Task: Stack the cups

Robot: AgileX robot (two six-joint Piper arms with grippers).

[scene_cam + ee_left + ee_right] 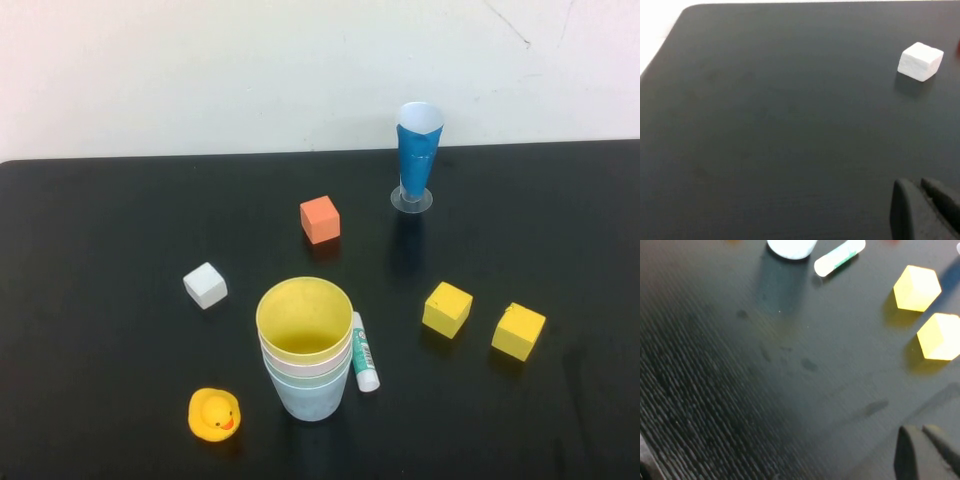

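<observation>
The cups stand nested in one upright stack at the front middle of the black table. The yellow cup is innermost on top, thin pink and pale green rims show under it, and the light blue cup is outermost at the bottom. The blue cup's base also shows in the right wrist view. Neither arm shows in the high view. My left gripper is shut and empty over bare table, away from a white cube. My right gripper is shut and empty, off to the stack's right near two yellow cubes.
A glue stick lies against the stack's right side. A rubber duck, a white cube, an orange cube, two yellow cubes and a tall blue cone glass stand around.
</observation>
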